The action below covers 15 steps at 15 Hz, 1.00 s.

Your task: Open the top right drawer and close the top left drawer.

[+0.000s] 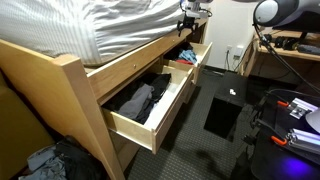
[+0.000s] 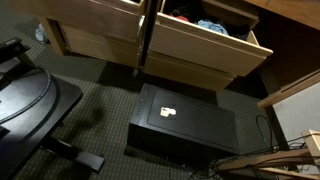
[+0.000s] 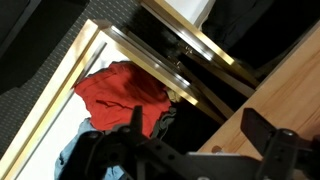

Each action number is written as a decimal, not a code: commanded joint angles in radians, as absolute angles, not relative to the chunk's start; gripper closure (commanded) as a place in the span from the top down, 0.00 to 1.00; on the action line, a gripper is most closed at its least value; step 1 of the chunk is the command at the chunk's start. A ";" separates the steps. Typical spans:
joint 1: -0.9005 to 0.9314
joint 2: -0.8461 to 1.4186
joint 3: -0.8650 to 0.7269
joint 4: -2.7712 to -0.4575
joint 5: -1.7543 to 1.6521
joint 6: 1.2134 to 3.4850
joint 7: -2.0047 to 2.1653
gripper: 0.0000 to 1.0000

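The black Robotiq gripper (image 1: 192,20) hangs high beside the striped mattress (image 1: 110,25), directly over the smaller light pine top right drawer (image 1: 196,58) with pale inner sides. That drawer stands pulled out, and the wrist view looks down on a red garment (image 3: 120,90) lying in it. The jaws appear spread wide with nothing between them. The wide, deep pine top left drawer (image 1: 160,112), holding dark grey and black clothes, is also pulled far out, so closing it looks like the step left. From the jaws it lies along the wooden bed rail (image 1: 130,64) and lower down. Its thick front panel runs parallel to that rail. A push should meet the panel's outer face square, driving toward the bed, so the jaws would first have to travel out past it.
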<state>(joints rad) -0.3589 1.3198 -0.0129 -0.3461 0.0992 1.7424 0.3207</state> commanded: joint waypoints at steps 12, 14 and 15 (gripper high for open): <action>-0.133 1.353 0.019 -0.372 0.089 1.707 0.082 1.00; -0.139 1.353 0.019 -0.371 0.089 1.704 0.067 1.00; -0.143 1.354 0.019 -0.371 0.089 1.703 0.062 1.00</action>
<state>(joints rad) -0.1420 1.3540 0.0139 -0.3723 0.0939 1.7050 0.0601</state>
